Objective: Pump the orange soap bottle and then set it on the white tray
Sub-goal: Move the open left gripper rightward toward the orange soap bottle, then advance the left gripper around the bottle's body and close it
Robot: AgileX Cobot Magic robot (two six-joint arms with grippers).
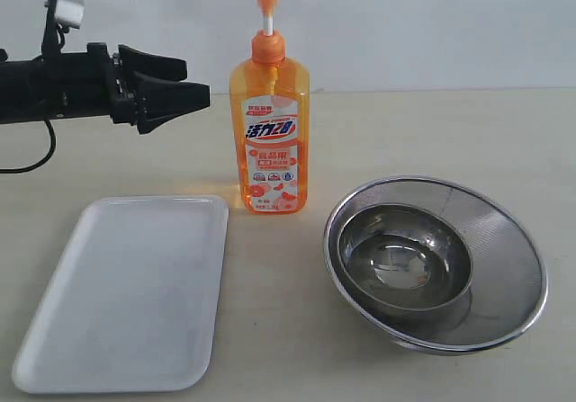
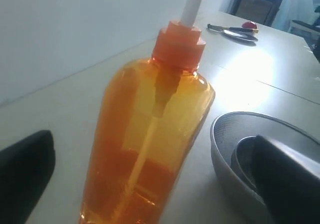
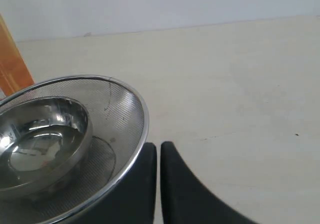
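Spread wide and holding nothing, my left pincer [image 1: 196, 78] hangs near the orange soap bottle [image 1: 270, 132], level with its shoulder and off to its left in the exterior view, not touching it. The bottle stands upright on the table [image 1: 270, 330], pump stem raised. Through its clear wall my left wrist view shows a dip tube and darker orange liquid in the lower part.

The white tray [image 1: 126, 294] lies flat in front of the bottle and to its left, apart from it. To the bottle's right and a little in front sits a steel mesh bowl [image 1: 508, 231], with a smaller shiny steel bowl [image 1: 405, 258] nested inside.

My right pincer [image 3: 158, 146] is pressed nearly closed, gripping nothing, raised over the table well away from the mesh bowl.
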